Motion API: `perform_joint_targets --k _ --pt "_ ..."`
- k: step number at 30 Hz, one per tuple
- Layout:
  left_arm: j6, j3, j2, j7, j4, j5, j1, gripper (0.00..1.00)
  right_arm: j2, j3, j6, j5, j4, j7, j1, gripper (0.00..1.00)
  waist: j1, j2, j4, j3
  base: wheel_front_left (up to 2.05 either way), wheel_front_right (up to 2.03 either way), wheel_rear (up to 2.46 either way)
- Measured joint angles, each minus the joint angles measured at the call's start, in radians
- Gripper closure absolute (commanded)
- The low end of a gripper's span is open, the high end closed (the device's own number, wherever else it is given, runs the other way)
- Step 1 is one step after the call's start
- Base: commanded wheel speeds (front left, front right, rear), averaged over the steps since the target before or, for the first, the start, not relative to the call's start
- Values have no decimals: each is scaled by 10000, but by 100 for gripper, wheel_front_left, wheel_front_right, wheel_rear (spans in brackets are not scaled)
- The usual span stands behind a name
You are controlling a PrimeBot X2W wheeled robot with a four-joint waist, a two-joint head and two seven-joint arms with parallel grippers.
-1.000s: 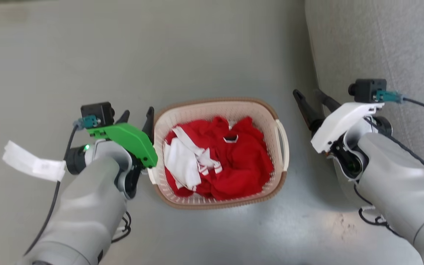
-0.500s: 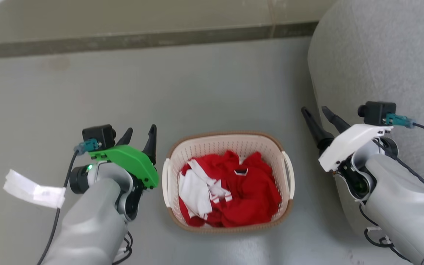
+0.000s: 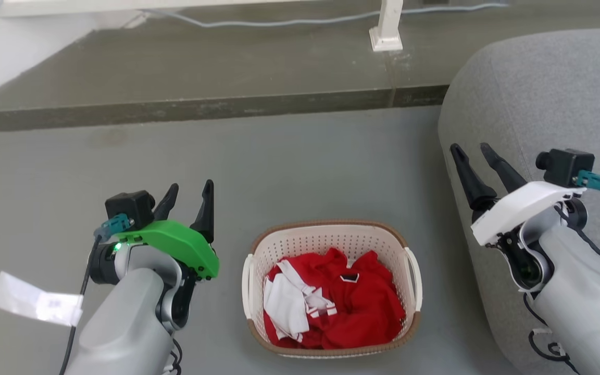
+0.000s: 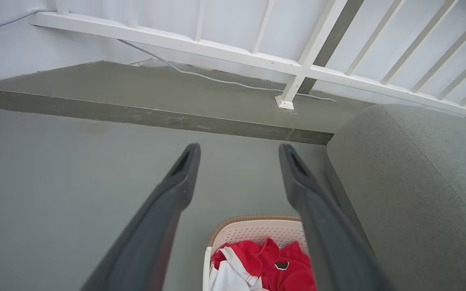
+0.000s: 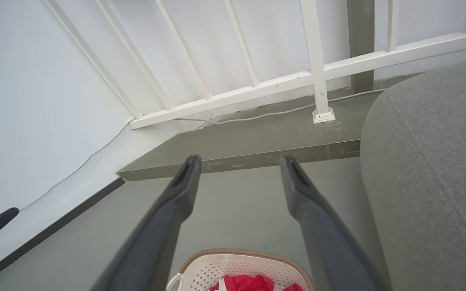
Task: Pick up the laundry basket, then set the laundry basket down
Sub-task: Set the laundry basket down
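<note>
Green plastic covers the wrist of the left hand (image 3: 191, 186), whose two dark fingers (image 3: 207, 208) are spread apart with nothing between them; the same empty gap is seen in the left wrist view, with bare floor beyond the tips. The right hand (image 3: 470, 148), under its white cover, is likewise open and empty, and is held in front of the grey sofa (image 3: 539, 104). Between the two hands and nearer in the scene, the laundry basket (image 3: 326, 240) is stood upright on the grey floor (image 3: 300, 166), with red and white clothes (image 3: 362, 302) heaped inside. Neither white loop handle is touched: the left handle (image 3: 246, 284) is apart from the left hand, and the right handle (image 3: 415, 276) is well apart from the right.

A second ago the left fingers were set right against the basket's left rim; now they are clear of it, to the left and the far side. (The whole head view has also shifted, a raised step (image 3: 201, 107) and a railing post (image 3: 386, 26) being brought in at the far edge, so much of the apparent change is the camera's.) The basket is judged to have been released onto the floor, so the set-down looks complete and only the withdrawal of the arms seems left.
</note>
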Motion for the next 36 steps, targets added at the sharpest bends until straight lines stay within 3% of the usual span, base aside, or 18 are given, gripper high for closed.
perform_joint_targets --k 12,18,36 --pt "171 759 -46 0 -1622 1189 1168 0 127 -1244 -96 -1179 -1365 -2 1327 0 0 0 60 -247 0 0 0" --pt "261 1578 -67 -25 -2406 1407 1915 0 439 -1848 -182 -1657 -1854 -2 1977 0 0 0 12 -401 0 0 0" --pt "-12 2295 -291 -25 -3781 2437 3296 0 809 -2861 -161 -2847 -2765 -2 3132 0 0 0 -74 -675 0 0 0"
